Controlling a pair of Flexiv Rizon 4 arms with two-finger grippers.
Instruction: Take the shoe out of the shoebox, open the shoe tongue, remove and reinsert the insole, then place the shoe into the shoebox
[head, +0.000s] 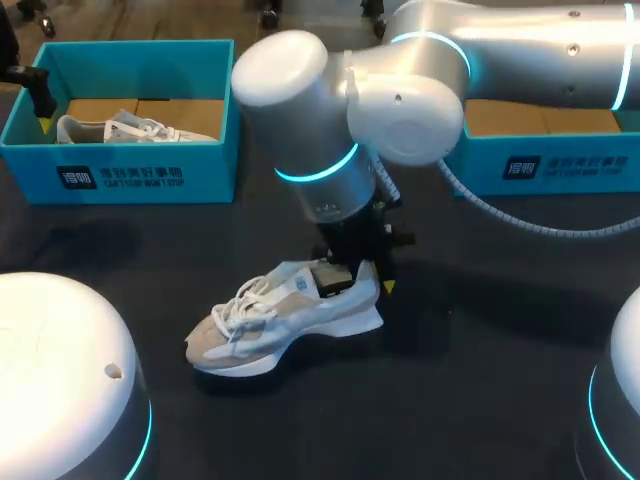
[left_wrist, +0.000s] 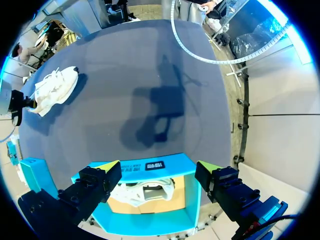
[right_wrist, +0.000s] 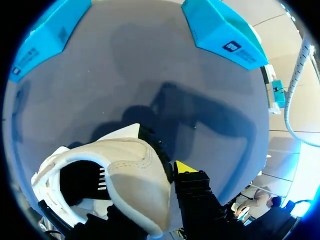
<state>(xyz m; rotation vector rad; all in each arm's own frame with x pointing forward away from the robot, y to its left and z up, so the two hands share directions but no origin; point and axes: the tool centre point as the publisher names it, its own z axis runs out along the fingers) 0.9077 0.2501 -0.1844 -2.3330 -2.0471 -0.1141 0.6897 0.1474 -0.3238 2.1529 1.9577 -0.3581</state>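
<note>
beige shoe (right_wrist: 131, 182) hides much of right tool (head: 357, 281), grip unclear; left tool (left_wrist: 157, 171) spread above shoebox (left_wrist: 150, 226).

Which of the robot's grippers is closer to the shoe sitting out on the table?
The right. The right gripper is at the heel of that shoe. The left gripper hangs over the blue shoebox at the far left, well away from it.

The right arm (head: 330, 110) hangs over the sneaker (head: 265, 325), the right gripper (head: 358, 283) clamped on its heel and blocking the collar. Toe and laces lie open from the left, and bare table (head: 470, 395) spreads in front.
</note>
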